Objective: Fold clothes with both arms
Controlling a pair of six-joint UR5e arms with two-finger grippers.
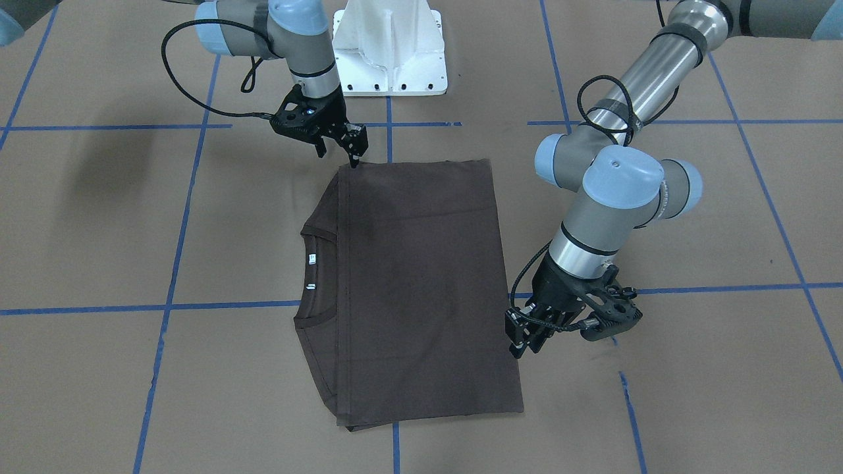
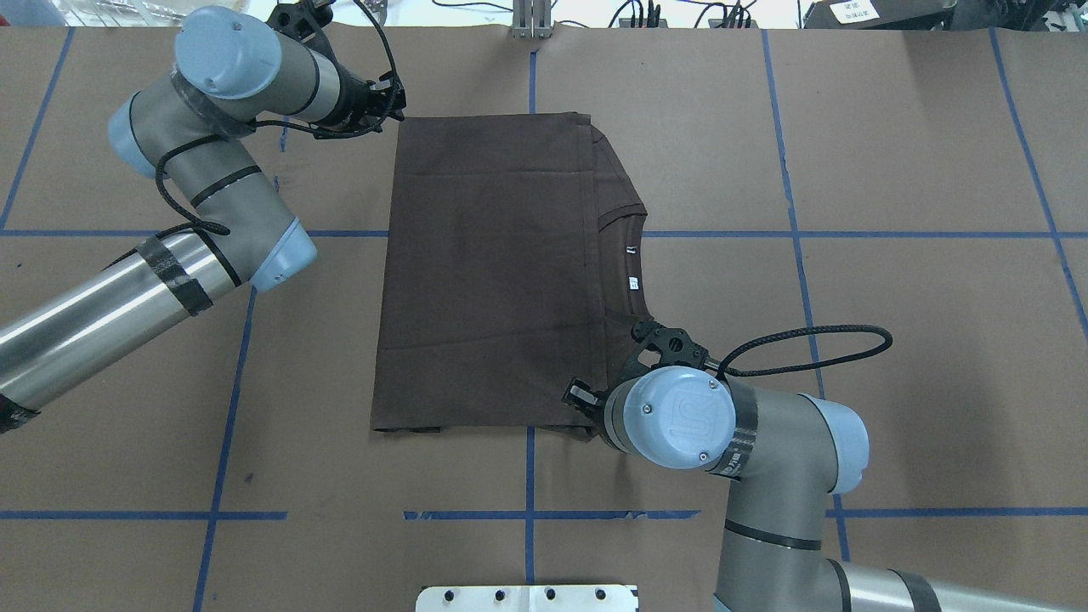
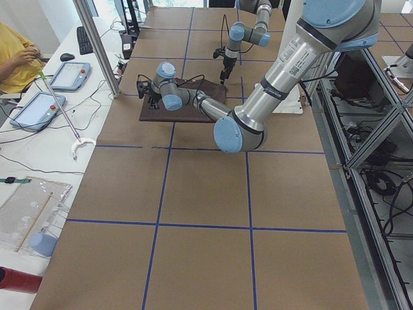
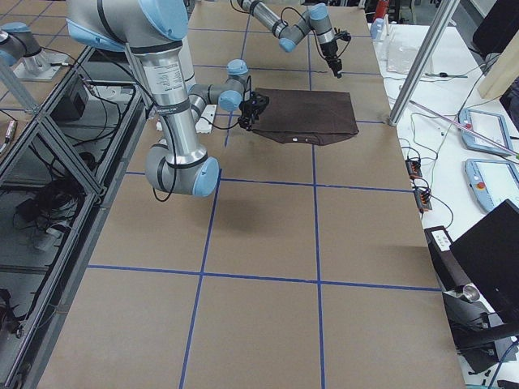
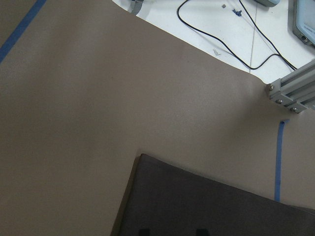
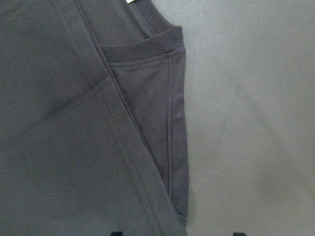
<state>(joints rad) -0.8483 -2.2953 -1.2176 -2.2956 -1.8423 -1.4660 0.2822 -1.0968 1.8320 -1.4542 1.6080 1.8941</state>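
The dark brown T-shirt [image 1: 415,283] lies flat on the brown table, folded into a rectangle. Its collar with white tags [image 2: 633,268] pokes out on the robot's right side. My left gripper [image 1: 520,339] hovers above the shirt's far left corner [image 2: 399,119], jaws a little apart and empty; the left wrist view shows that corner [image 5: 142,162]. My right gripper [image 1: 339,151] is open at the shirt's near right corner, one fingertip [image 1: 355,160] just above the cloth's edge. The right wrist view shows the collar and shoulder [image 6: 147,98] under it.
The white base pedestal [image 1: 388,52] stands at the robot's side of the table. Blue tape lines [image 2: 527,514] grid the table. Beyond the far edge are a metal post [image 3: 97,45], cables, tablets [image 3: 68,74] and a seated person [image 3: 16,55].
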